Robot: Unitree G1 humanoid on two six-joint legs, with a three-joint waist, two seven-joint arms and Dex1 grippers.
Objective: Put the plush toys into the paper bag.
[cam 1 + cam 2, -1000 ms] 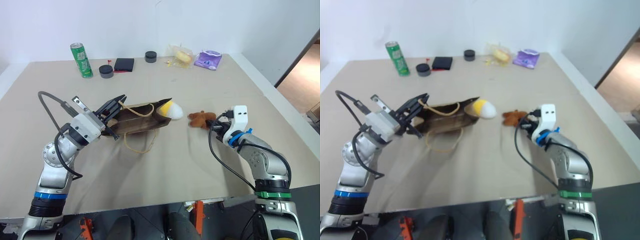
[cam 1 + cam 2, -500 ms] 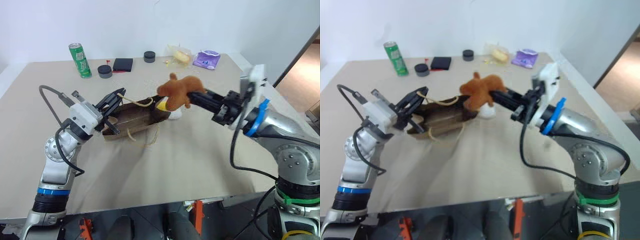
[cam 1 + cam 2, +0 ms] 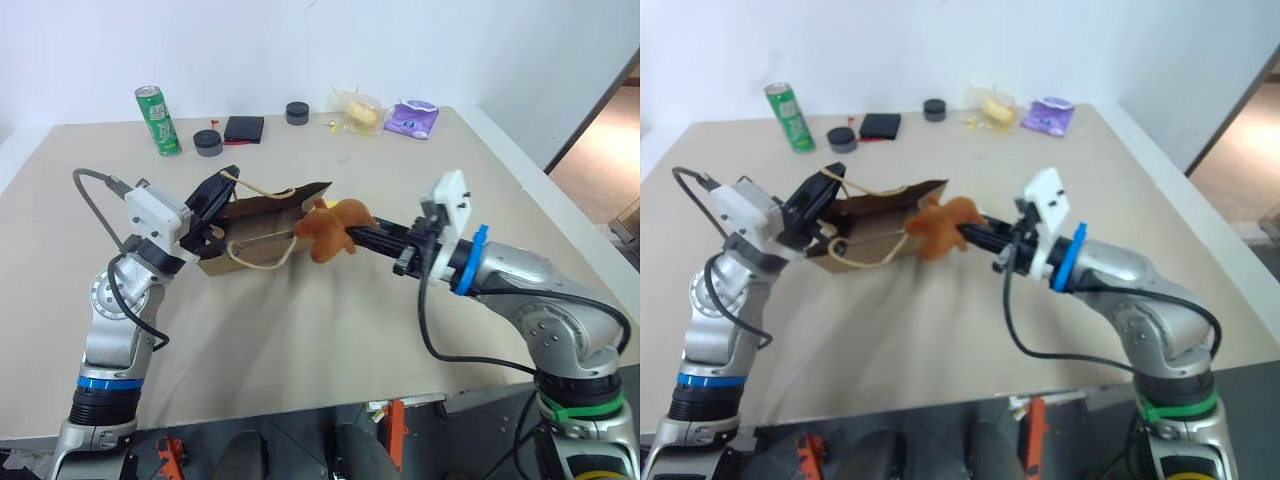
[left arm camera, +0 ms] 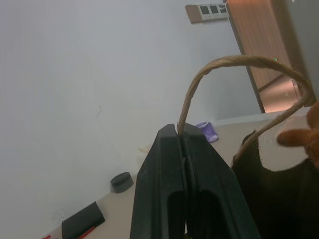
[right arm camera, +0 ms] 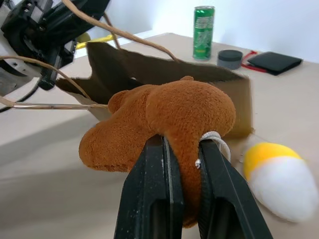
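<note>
The paper bag stands on the table, mouth up, brown with tan cord handles. My left gripper is shut on the upper cord handle and holds it up, so the mouth gapes. My right gripper is shut on the brown furry plush toy, held well above the table at the bag's mouth. The egg-shaped plush toy, yellow and white, lies on the table beside the bag, under the brown one.
Along the table's far edge stand a green can, two dark round containers, a black wallet, a clear packet with yellow contents and a purple packet. The table's right edge runs close by.
My right gripper lifted the brown plush toy off the table and swung it left and down to the bag's mouth. The left gripper tipped the handle up, opening the mouth wider.
</note>
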